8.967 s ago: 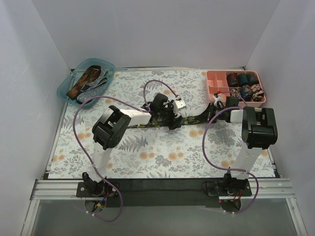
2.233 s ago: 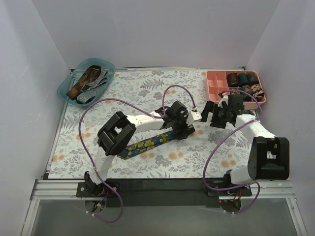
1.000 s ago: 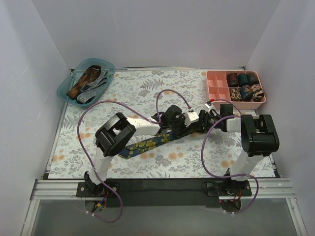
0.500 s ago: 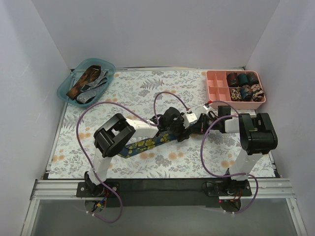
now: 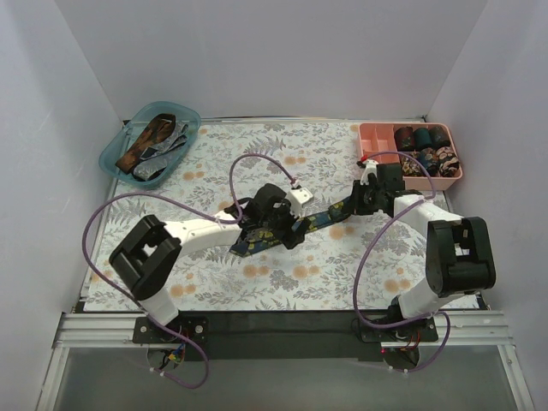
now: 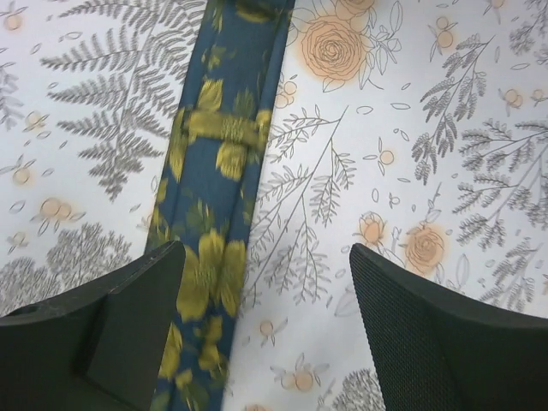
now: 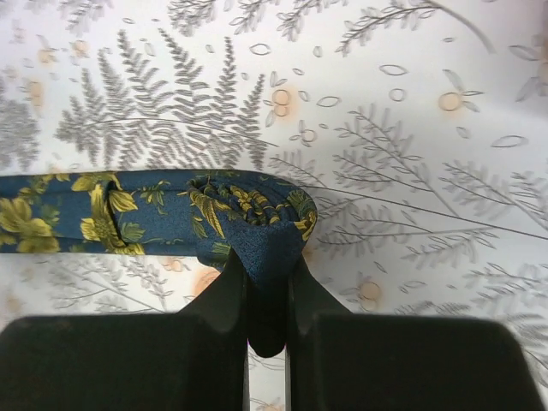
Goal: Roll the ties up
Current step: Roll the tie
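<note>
Navy tie with yellow flowers (image 5: 330, 214) is lying flat and diagonal across the middle of the floral-covered tabletop (image 5: 223, 163). Its wide end is pointing toward the near left corner and its narrow end toward the far right corner.

Left jaws are standing wide open just above the tie's mid-length, gripping nothing. In the left wrist view the tie (image 6: 218, 171) is running under the left finger (image 6: 128, 325).

Right jaws are closed on the tie's narrow end. In the right wrist view the fabric (image 7: 154, 214) is curling into a small fold at the pinch.

Rolled ties (image 5: 419, 137) are sitting in the pink compartment tray (image 5: 377, 150) at the far right corner. Loose ties (image 5: 154, 137) are lying in the teal basket (image 5: 116, 158) at the far left corner.
</note>
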You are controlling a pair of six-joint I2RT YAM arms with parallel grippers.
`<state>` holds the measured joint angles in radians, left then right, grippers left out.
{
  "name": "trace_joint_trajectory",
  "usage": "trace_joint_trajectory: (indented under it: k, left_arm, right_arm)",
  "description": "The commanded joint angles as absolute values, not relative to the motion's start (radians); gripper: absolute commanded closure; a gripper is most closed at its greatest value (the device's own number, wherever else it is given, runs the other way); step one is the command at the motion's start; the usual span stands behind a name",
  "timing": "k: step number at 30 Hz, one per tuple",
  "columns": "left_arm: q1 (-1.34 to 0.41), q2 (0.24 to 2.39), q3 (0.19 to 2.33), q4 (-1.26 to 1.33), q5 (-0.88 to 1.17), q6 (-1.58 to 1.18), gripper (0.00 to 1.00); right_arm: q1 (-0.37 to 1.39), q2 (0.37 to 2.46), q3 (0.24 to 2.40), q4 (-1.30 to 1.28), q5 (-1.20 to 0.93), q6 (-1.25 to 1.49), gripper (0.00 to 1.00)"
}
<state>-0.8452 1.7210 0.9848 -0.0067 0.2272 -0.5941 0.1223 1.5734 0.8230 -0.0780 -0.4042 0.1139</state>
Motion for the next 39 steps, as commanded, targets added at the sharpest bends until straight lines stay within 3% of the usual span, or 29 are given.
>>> trace_joint_trajectory:
  k: [1,6,13,16,24,39]
  left_arm:
    - [-0.833,1.599,0.939,-0.100,0.178,-0.669,0.28]
    - [-0.796,1.494,0.827,-0.127,0.091,-0.768,0.28]
    - [-0.755,1.517,0.793,-0.167,0.058,-0.845,0.31]
    - [-0.735,1.540,0.796,-0.184,0.048,-0.873,0.36]
    - [-0.726,1.597,0.801,-0.189,0.084,-0.887,0.63]
    - [-0.726,1.615,0.805,-0.221,0.110,-0.914,0.64]
  right_arm:
    - [0.185,1.520,0.879,-0.213,-0.103,0.005,0.99]
    - [0.303,1.517,0.928,-0.285,0.182,-0.075,0.99]
    - [0.394,1.509,0.959,-0.319,0.325,-0.133,0.99]
    - [0.411,1.486,0.959,-0.322,0.324,-0.159,0.99]
    - [0.452,1.451,0.936,-0.324,0.354,-0.222,0.99]
    - [0.540,1.520,0.914,-0.325,0.552,-0.284,0.99]
